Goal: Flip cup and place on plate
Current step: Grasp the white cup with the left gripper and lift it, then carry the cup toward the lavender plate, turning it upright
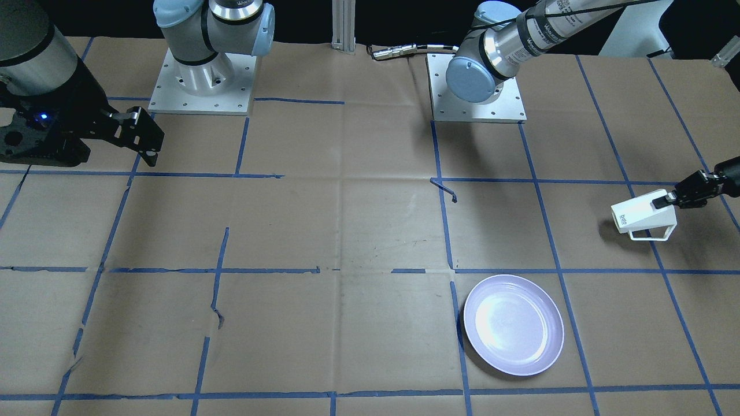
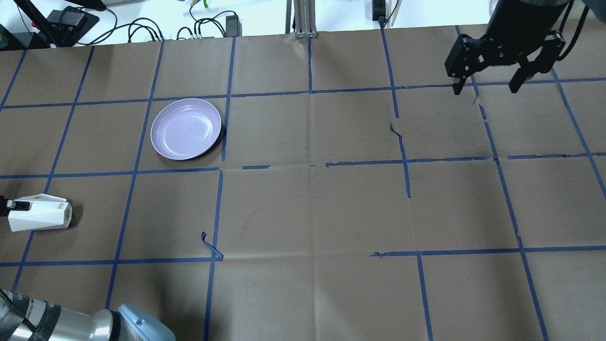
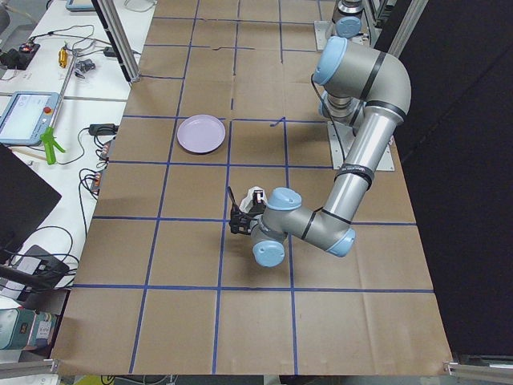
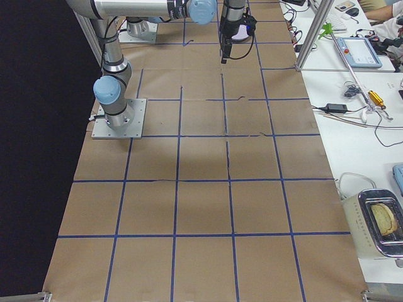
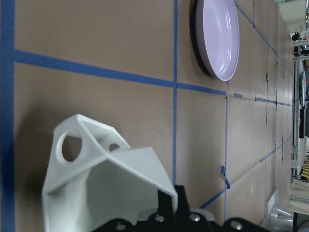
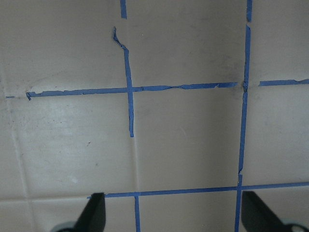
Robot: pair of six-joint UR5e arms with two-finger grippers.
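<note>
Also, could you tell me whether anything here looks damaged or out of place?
Yes: the blue tape has a loose strip curling up near the table's middle, and the paper cover is creased.

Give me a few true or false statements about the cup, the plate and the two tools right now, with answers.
1. The plate is empty. True.
2. The left tool grips the cup by its rim. True.
3. The cup stands upright on the plate. False: it is tipped on its side, apart from the plate.
4. The right tool holds the cup. False: it is open, empty and far from the cup.
</note>
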